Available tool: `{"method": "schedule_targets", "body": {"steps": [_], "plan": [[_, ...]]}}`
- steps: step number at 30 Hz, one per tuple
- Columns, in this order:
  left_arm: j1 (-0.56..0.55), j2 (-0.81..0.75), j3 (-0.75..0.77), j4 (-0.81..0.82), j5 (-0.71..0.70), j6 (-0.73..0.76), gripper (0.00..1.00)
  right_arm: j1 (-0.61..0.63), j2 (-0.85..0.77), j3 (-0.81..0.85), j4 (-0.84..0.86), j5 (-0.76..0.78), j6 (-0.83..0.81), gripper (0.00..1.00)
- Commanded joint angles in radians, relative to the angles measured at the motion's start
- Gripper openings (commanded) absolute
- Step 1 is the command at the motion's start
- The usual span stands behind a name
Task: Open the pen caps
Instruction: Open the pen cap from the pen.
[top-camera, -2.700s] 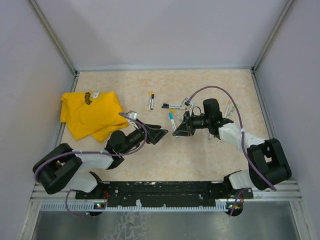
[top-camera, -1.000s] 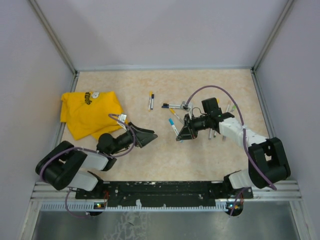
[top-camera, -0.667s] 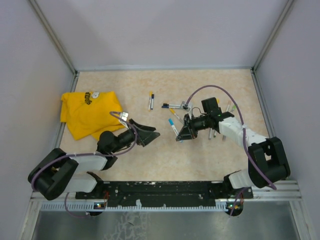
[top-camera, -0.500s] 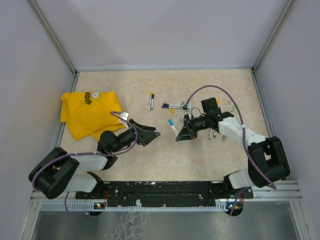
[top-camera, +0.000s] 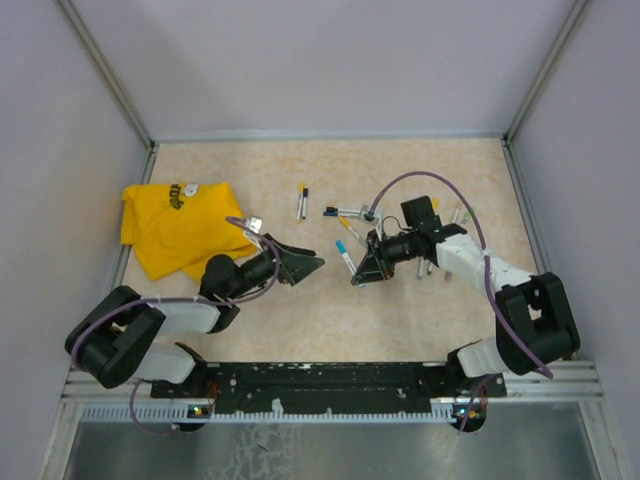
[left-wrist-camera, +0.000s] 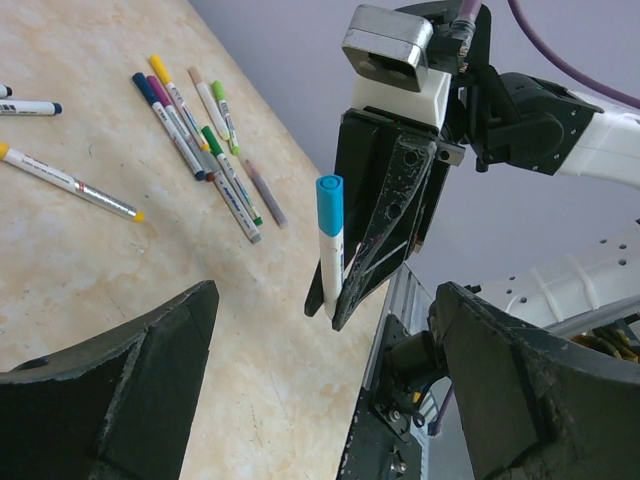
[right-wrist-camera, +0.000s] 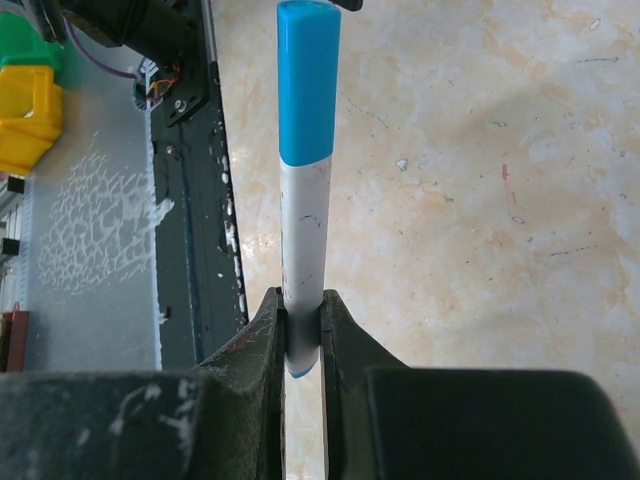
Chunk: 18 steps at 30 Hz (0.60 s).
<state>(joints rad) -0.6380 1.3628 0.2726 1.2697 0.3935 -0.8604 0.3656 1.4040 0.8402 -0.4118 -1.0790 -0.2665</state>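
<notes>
Bright blue pen cap (right-wrist-camera: 308, 80) on a whitish barrel (right-wrist-camera: 304, 240) — tabletop (top-camera: 250, 170) mottled beige, cloth (top-camera: 175, 235) yellow with dark print.

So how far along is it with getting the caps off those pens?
No cap looks off yet. In hand: the right claw grips a pen, blue cap still on, the open left claw facing it. Left: the capped pens lying on the table.

A robot lab cell — plain white walls (top-camera: 330, 60), aluminium frame posts (top-camera: 105, 75), beige tabletop (top-camera: 400, 310), black mounting rail (top-camera: 330, 378)
</notes>
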Motion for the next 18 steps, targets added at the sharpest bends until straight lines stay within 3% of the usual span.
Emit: {"method": "schedule_targets", "body": {"steps": [1, 18], "plan": [[-0.002, 0.025, 0.034, -0.007, 0.008, -0.016, 0.94, 0.01, 0.012, 0.057, 0.009, -0.031, -0.023, 0.0], [-0.012, 0.231, 0.181, 0.094, 0.049, -0.133, 0.79, 0.021, 0.04, 0.07, -0.018, -0.047, -0.04, 0.0]]}}
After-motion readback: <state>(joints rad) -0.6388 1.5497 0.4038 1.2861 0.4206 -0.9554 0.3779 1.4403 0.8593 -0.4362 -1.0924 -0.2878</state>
